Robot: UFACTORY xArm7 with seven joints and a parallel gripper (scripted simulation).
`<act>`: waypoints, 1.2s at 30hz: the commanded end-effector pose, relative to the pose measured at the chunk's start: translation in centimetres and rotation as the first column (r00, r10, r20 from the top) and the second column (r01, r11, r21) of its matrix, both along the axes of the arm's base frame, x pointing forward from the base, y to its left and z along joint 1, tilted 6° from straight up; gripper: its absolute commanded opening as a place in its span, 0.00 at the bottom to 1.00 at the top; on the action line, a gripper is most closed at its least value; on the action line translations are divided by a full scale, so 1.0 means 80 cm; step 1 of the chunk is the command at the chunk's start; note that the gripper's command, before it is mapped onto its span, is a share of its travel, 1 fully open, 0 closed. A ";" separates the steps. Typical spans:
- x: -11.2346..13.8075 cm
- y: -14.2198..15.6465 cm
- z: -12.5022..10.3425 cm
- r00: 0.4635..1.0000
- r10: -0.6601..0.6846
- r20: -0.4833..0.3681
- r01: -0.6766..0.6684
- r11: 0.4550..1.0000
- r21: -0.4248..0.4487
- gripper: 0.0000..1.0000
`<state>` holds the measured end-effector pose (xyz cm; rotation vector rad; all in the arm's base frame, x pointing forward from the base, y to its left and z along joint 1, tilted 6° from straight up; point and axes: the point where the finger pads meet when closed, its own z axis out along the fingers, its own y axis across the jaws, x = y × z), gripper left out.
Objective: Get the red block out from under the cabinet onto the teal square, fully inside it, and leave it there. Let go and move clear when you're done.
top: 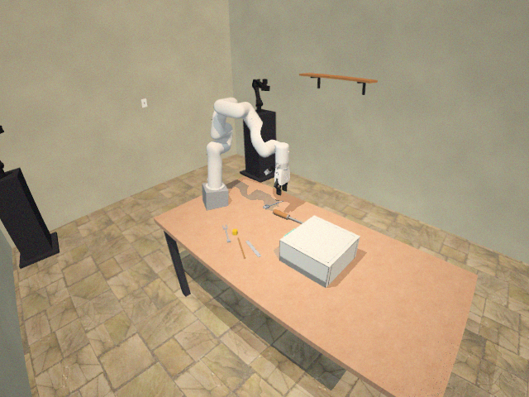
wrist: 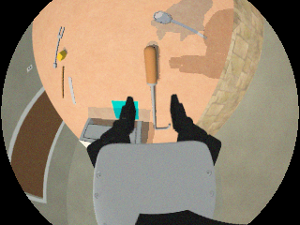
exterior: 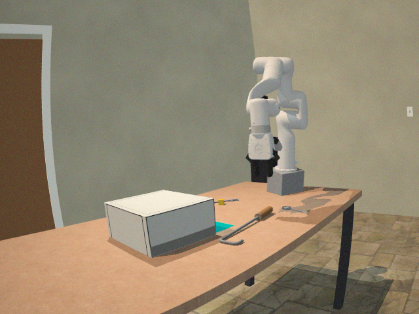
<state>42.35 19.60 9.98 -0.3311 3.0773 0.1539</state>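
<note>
A glossy white arm (top: 256, 128) made of thick, rounded tube segments is showing smooth bulging joints. It is standing on a plain grey cube base (top: 209, 201). Near the wrist, a pale grey band (exterior: 260, 129) is ringing the arm. Below it, a boxy white wrist housing (exterior: 260, 146) is bearing a faint hexagon logo. The gripper (wrist: 150, 112) is showing two black, tapered fingers beneath a grey, rounded body with small screws.
</note>
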 end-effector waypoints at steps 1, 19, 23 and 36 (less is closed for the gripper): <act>0.002 0.001 0.001 1.000 0.000 0.004 0.000 1.000 0.002 0.58; 0.003 0.004 -0.030 1.000 0.000 0.004 0.000 1.000 0.002 0.58; 0.004 0.005 -0.048 1.000 0.000 0.004 0.000 1.000 0.002 0.58; 0.006 0.011 -0.101 1.000 0.000 0.004 0.000 1.000 0.002 0.58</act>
